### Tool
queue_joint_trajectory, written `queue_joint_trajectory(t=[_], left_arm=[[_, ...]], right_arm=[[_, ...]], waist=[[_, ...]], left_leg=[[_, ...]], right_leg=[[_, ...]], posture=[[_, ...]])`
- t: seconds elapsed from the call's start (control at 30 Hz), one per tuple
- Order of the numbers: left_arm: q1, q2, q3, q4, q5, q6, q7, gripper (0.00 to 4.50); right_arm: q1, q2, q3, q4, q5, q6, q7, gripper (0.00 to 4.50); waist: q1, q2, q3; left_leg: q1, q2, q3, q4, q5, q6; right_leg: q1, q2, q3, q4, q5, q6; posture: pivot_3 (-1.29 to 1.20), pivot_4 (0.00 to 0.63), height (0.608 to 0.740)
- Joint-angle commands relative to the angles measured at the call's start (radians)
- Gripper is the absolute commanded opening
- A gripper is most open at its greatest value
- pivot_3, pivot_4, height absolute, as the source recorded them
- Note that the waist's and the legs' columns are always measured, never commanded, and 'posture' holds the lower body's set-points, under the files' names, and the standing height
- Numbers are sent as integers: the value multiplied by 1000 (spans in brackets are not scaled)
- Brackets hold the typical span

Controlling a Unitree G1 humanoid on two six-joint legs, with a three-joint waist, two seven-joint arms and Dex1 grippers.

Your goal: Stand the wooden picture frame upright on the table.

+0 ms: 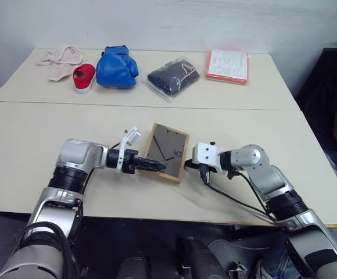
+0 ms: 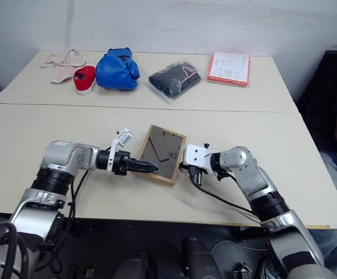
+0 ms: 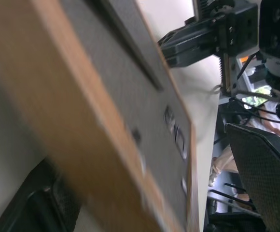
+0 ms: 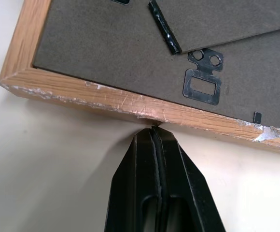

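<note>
Two grippers meet at the wooden picture frame [image 1: 167, 152], one at each side, and it sits between them on the near section of the table [image 1: 29, 145], back side up, its dark backing and folded easel stand facing the ceiling. From where I stand it looks tipped, its far edge higher than its near one, though I can't tell how much of it rests on the tabletop. The right gripper [image 4: 154, 133] has its jaws pressed fully together with nothing between them, and their joined tip sits right against the scratched wooden edge, just under the little metal hanger [image 4: 203, 79]; it reads as a prop or a stop, not a grip. The left gripper [image 1: 156, 166] has its jaws spread wide, and the frame's other edge lies close in front of them, running across their opening; whether either finger touches the wood I can't make out. To do this step well, I'd say the shut right tip should hold as a steady brace while the left jaws close squarely on the rim, not on the loose stand. Then the lift should pivot about the braced edge, slowly, since a tip pressed on a thin edge could slip off.
</note>
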Motion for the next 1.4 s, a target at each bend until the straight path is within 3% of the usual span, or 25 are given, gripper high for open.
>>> queue_joint_trajectory(t=[0.03, 0.27, 0.33, 0.4, 0.6, 0.73, 0.83, 1.03, 1.17, 1.3, 1.4], left_arm=[[10, -21, 14, 33, -27, 44, 28, 4094], [20, 58, 38, -13, -70, 46, -18, 1999], [21, 78, 56, -33, -95, 56, -23, 1484], [20, 90, 93, -61, -128, 67, -19, 1105], [47, 108, 108, -174, -163, 59, -7, 1085], [52, 99, 106, -193, -169, 46, 7, 1085], [51, 89, 109, -239, -196, 42, -3, 1085], [55, 119, 134, -282, -251, 55, -30, 1084], [55, 133, 100, -269, -228, 27, -22, 1084], [34, 130, 85, -197, -191, -11, -1, 1084], [30, 132, 82, -182, -192, -21, -1, 1084]], right_arm=[[-12, -1, -15, -29, 8, -10, -7, 0], [26, -36, -63, -94, 45, 31, -7, 0], [42, -59, -103, -141, 92, 80, 11, 0], [46, -89, -187, -244, 232, 254, 56, 368], [-102, -74, -357, -402, 593, 733, 29, 2330], [-165, -30, -351, -397, 648, 816, -37, 3697], [-203, 41, -268, -329, 597, 765, -78, 4500], [-236, 101, -219, -270, 575, 729, -115, 4500], [-225, 107, -206, -359, 644, 755, -75, 4500], [-197, 53, -273, -484, 773, 844, -53, 4500], [-162, -36, -296, -501, 705, 805, -95, 4500]], waist=[[-2, 0, 0], [-18, -1, 0], [-22, -1, 0], [-26, 0, 1], [-28, 0, 2], [-24, 0, 2], [-27, 0, 2], [-28, 0, 2], [-28, 0, 2], [-25, 0, 2], [-24, 0, 2]], left_leg=[[0, 0, 0, 0, 0, 0], [-1, 1, 0, 0, 1, -2], [-2, 1, 0, 0, 1, -2], [-1, 1, 0, 0, 1, -2], [-1, 1, 0, 0, 1, -4], [-2, 1, -2, 0, 1, -3], [-4, 1, -1, 0, 1, -2], [-7, 1, -1, 1, 1, -3], [-7, 1, -2, 1, 1, -3], [-9, 2, -3, 2, 1, -2], [-10, 1, -3, 4, 0, -1]], right_leg=[[0, 0, 0, 0, 0, 0], [-2, 0, 0, 2, 0, 0], [-3, 0, 0, 2, 0, 0], [-2, 0, 0, 2, 0, 0], [-4, 1, 0, 4, 0, 0], [-3, 1, -1, 2, 0, -1], [-4, 1, 0, 2, 0, 0], [-7, 1, -1, 2, 0, 0], [-7, 1, -1, 2, 0, 0], [-7, 1, -2, 2, 0, 0], [-7, 0, -3, 1, 0, 0]], posture=[[0, 150, 740], [0, 150, 740], [0, 150, 740], [0, 150, 740], [0, 150, 740], [0, 150, 740], [0, 150, 740], [0, 150, 740], [0, 150, 740], [0, 150, 740], [0, 150, 740]])
